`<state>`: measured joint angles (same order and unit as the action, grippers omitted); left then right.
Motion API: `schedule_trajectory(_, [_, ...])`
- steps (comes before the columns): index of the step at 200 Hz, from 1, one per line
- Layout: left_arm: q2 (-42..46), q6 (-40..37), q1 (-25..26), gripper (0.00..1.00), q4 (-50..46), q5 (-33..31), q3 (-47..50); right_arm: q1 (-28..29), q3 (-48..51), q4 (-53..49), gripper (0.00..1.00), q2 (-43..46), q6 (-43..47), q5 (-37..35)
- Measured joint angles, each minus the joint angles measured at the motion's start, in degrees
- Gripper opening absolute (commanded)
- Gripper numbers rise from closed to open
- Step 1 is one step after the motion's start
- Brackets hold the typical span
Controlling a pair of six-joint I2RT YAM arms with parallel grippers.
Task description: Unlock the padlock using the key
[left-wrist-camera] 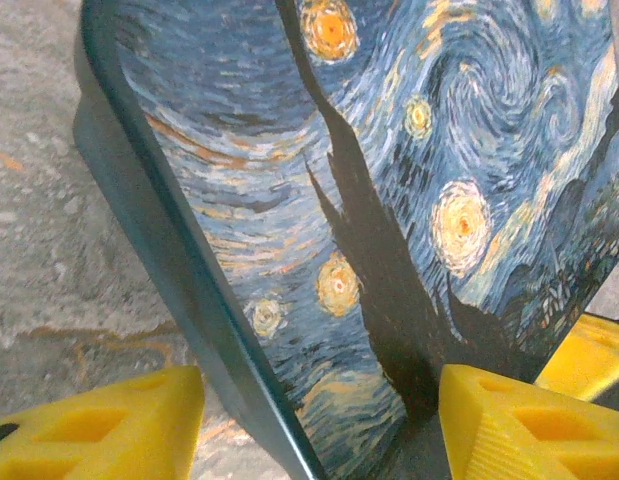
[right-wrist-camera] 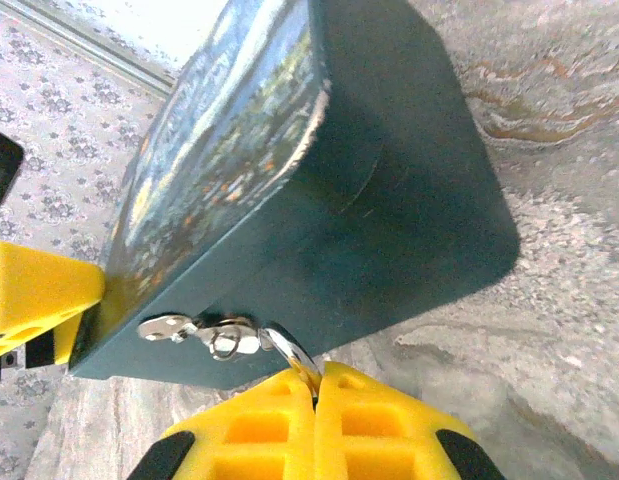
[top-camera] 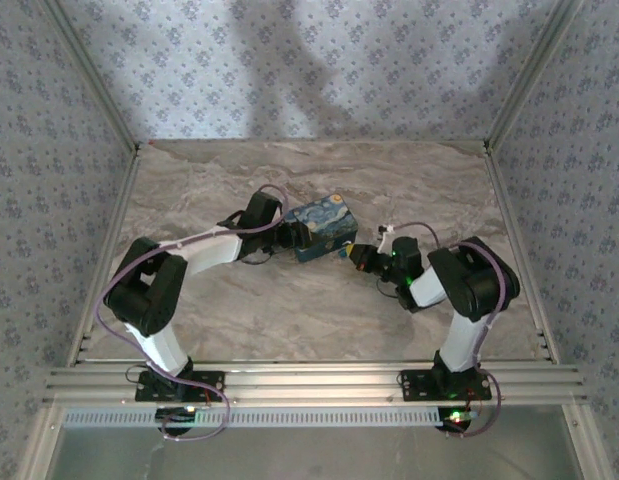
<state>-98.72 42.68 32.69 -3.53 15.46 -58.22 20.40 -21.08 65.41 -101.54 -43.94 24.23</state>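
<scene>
Gently Now: Padlock Meets Latch

The right gripper (right-wrist-camera: 316, 395) has its fingers pressed together on the padlock's shackle. The padlock's shackle reaches the latch (right-wrist-camera: 227, 338), a small pale metal cluster low on the dark side of the box (right-wrist-camera: 409, 200). The left gripper (left-wrist-camera: 319, 405) is opening across the painted box, letting go of it on the table (right-wrist-camera: 549, 120). The padlock probably calls for a slow wrist motion, because sideways force could make the shackle slip. Whether the shackle is seated cannot be told, and the latch's pale metal stands out against the box.
</scene>
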Motion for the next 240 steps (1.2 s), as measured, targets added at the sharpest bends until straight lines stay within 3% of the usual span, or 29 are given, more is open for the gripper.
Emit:
schedule_trajectory(41, [4.5, -1.2, -0.1, 0.76, -6.3, -1.2, 0.3, 0.2, 3.0, -12.0, 0.0, 16.6, 3.6, -2.6])
schedule_trajectory(80, [14.4, -3.0, -1.1, 0.8, -9.1, -4.5, 1.7, 3.0, 0.8, -37.9, 0.0, 39.2, 9.4, -5.7])
schedule_trajectory(118, [26.0, -4.7, -2.7, 0.85, -10.4, -9.4, 7.0, 7.6, -2.1, -60.2, 0.0, 50.7, 10.6, -7.0])
schedule_trajectory(167, [36.8, -5.3, -5.9, 0.88, -13.4, -13.8, 13.5, 14.7, -3.1, -76.7, 0.0, 48.2, 9.8, -7.1])
schedule_trajectory(217, [40.5, -5.6, -7.2, 0.88, -15.9, -15.0, 14.7, 14.4, -3.3, -77.4, 0.0, 38.6, 9.7, -6.9])
schedule_trajectory(240, [40.5, -5.6, -7.4, 0.88, -16.1, -15.1, 14.8, 12.0, -3.5, -75.5, 0.08, 35.7, 9.7, -5.9])
